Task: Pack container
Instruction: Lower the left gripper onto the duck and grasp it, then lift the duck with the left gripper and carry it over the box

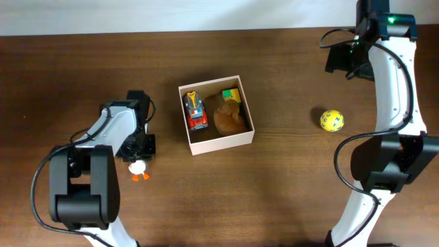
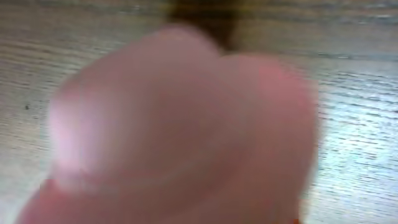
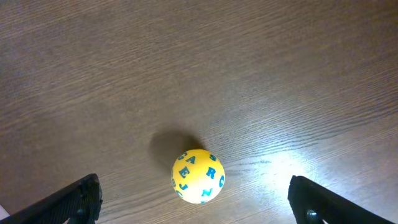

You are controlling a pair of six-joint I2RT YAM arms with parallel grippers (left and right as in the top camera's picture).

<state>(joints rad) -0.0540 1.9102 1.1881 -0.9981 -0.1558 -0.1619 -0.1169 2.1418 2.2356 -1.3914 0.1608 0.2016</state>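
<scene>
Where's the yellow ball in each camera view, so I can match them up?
Overhead: the yellow ball lies on the table, right of the container.
Left wrist: not in it; a blurred pale shape fills the view.
Right wrist: low centre, between the right fingers in the bottom corners.
Shared landmark: the brown wood-grain table under the ball.

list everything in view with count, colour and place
square shallow cream-white cardboard container: 1, cream walls, tan inside, table centre
red toy truck: 1, red, in container, left side
brown rounded toy: 1, brown, in container, right side
yellow and green block: 1, yellow-green, container's far right corner
yellow ball with blue letters: 1, yellow, table, right of container
white toy duck with orange feet: 1, white, table, at left claw
left claw: 1, black, at duck, grip unclear
right claw: 1, black, open, near ball
</scene>
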